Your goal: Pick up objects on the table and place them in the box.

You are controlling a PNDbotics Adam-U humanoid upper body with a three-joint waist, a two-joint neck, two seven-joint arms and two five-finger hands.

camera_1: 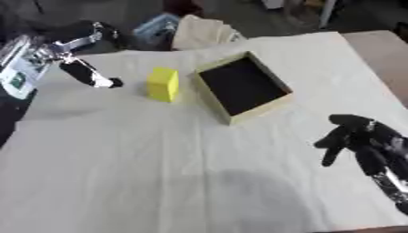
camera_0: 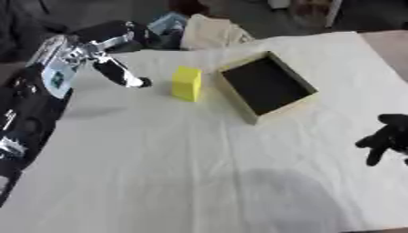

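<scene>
**Yellow block standing beside the open box**

Yellow block (camera_0: pixel 186 83) is standing upright on the white cloth covering the desk (camera_0: pixel 183 164), just to the left of the box (camera_0: pixel 267 86) and apart from it by a narrow strip of cloth. The box is sitting askew on the desk, its tan walls framing a dark interior, and nothing is showing inside it.

The left robot hand (camera_0: pixel 124 73) is reaching in from the upper left, hanging over the cloth near the block's left side without touching it. Its dark fingers are pointing nearly level toward the block, extended and released, grasping nothing. The arm behind it is showing silver joints and a pale panel along the left edge of the view.

The right robot hand (camera_1: pixel 354 136) is resting over the right side of the desk, well apart from both the block and the box. Its black fingers are reaching sideways toward the middle of the desk, holding nothing.

A broad grey shadow is lying across the near middle of the cloth. Beyond the far edge of the desk, a beige bundle (camera_0: pixel 211 31) and a bluish object (camera_1: pixel 159 25) are sitting on the floor area, too blurred to identify
</scene>
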